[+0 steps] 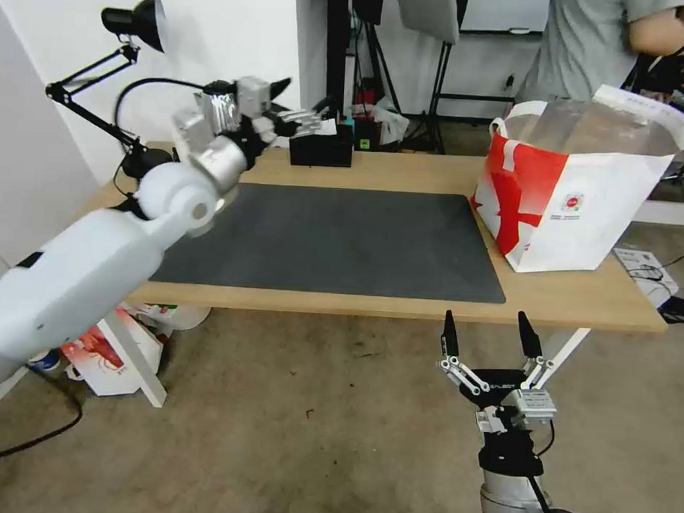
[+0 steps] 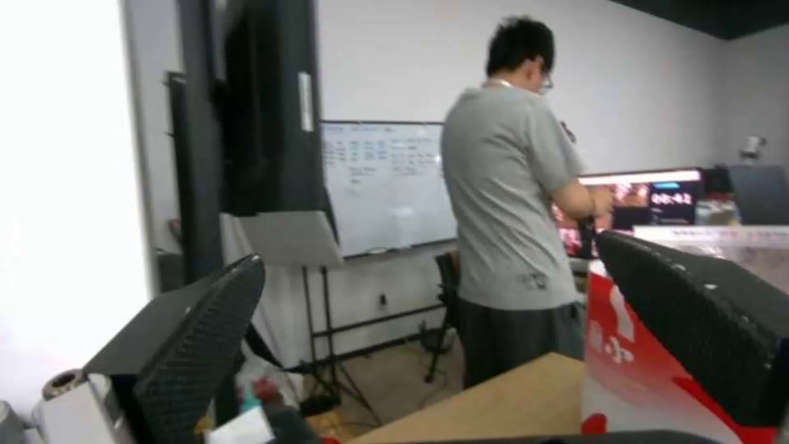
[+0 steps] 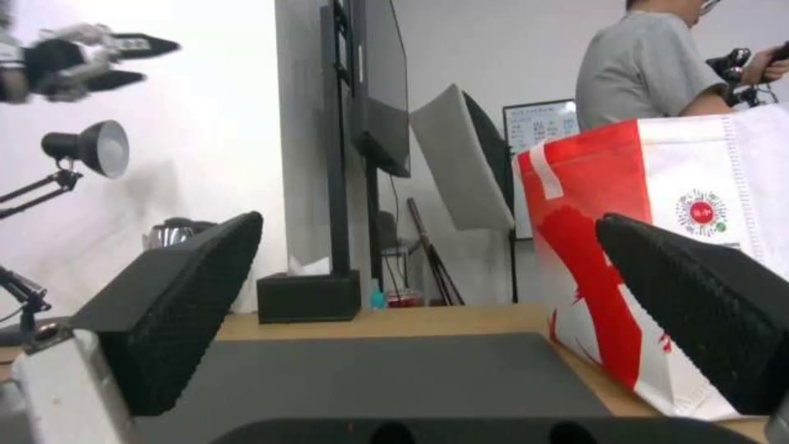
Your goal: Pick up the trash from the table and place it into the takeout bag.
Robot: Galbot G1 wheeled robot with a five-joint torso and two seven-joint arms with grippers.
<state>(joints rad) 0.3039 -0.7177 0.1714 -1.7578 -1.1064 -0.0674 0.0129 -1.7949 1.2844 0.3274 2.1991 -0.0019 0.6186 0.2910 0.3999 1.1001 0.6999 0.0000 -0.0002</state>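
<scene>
1. Right gripper waits low in front of the table's near edge, fingers spread wide and holding nothing; it should remain clear of the edge
2. Dark mat on the table carries no bowl and no cup, so I judge there is no trash left to pick
3. Takeout bag stands upright at the right end of the table, mouth open; what is inside I cannot tell
4. Left gripper is raised over the far left side near the black tissue box, jaws apart and empty; it is best to withdraw it slowly, well above the box
</scene>
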